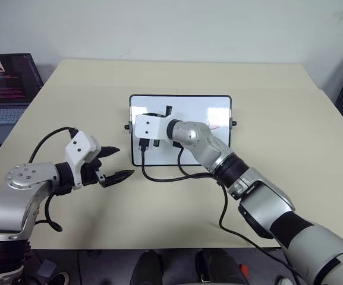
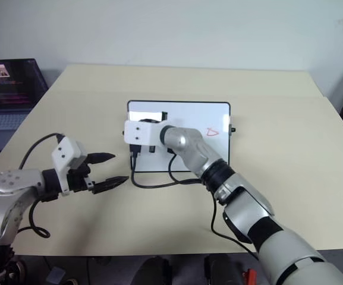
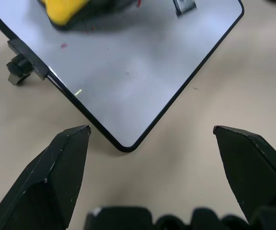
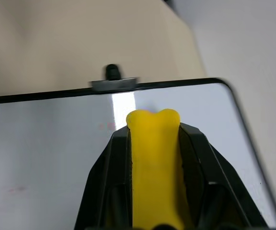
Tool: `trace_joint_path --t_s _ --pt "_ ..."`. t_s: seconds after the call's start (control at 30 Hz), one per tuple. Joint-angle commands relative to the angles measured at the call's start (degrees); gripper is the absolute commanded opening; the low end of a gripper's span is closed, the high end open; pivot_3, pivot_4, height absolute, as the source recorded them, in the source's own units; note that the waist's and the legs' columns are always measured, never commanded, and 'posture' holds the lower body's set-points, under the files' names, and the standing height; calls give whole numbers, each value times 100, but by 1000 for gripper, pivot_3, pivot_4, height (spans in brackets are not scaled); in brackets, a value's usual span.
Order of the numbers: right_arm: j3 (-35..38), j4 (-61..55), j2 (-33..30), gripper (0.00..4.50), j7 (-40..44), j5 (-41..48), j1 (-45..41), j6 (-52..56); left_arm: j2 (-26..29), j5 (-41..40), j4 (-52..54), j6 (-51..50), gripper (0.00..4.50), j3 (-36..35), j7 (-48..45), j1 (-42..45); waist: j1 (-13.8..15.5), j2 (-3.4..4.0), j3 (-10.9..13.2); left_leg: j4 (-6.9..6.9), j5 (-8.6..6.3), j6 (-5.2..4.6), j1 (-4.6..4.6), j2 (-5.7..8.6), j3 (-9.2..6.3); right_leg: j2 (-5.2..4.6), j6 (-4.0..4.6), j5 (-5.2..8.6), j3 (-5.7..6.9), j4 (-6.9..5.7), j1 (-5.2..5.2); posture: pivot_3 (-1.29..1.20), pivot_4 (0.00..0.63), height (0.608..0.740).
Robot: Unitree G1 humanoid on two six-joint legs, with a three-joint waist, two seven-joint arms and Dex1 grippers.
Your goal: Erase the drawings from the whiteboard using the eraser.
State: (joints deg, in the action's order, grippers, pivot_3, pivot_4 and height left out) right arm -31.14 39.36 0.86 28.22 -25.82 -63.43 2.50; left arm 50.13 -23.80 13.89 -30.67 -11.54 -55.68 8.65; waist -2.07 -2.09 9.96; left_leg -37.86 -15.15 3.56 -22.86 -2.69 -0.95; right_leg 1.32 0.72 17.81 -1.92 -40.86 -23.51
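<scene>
The whiteboard [image 1: 201, 107] lies flat in the middle of the table. A small red drawing [image 2: 213, 132] shows near its right end. My right gripper [image 4: 154, 129] hangs over the board's left part, shut on the yellow eraser [image 4: 154, 163], which sticks out past the fingertips toward the board's left edge and its black knob [image 4: 112, 72]. Faint red smudges [image 4: 110, 126] mark the white surface near the eraser. My left gripper [image 1: 116, 162] stands open, empty, just off the board's near left corner [image 3: 126, 146].
An open laptop [image 1: 5, 89] sits at the table's far left edge. The right wrist's black cable [image 1: 159, 177] loops over the board's near edge onto the tabletop [image 1: 278, 89].
</scene>
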Motion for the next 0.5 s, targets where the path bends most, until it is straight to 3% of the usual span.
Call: trace_joint_path --t_s 0.03,0.27,0.5 --pt "-167 -213 -28 997 525 -13 136 85 102 -37 205 52 4500 -101 -3 7 -4 -1 0 1 0 0 1 -1 0 0 0 0 0 0 0 0 150 740" --pt "141 -72 63 997 -442 -97 -122 -132 108 -41 206 45 4500 -93 -13 3 -14 0 0 -5 1 0 6 1 -4 0 0 0 3 -16 1 0 150 740" --pt "-224 -223 -9 997 491 -69 170 -88 97 -35 184 51 4500 -52 -22 45 -23 -1 0 -1 0 0 3 0 -2 0 0 0 2 -6 1 0 150 740"
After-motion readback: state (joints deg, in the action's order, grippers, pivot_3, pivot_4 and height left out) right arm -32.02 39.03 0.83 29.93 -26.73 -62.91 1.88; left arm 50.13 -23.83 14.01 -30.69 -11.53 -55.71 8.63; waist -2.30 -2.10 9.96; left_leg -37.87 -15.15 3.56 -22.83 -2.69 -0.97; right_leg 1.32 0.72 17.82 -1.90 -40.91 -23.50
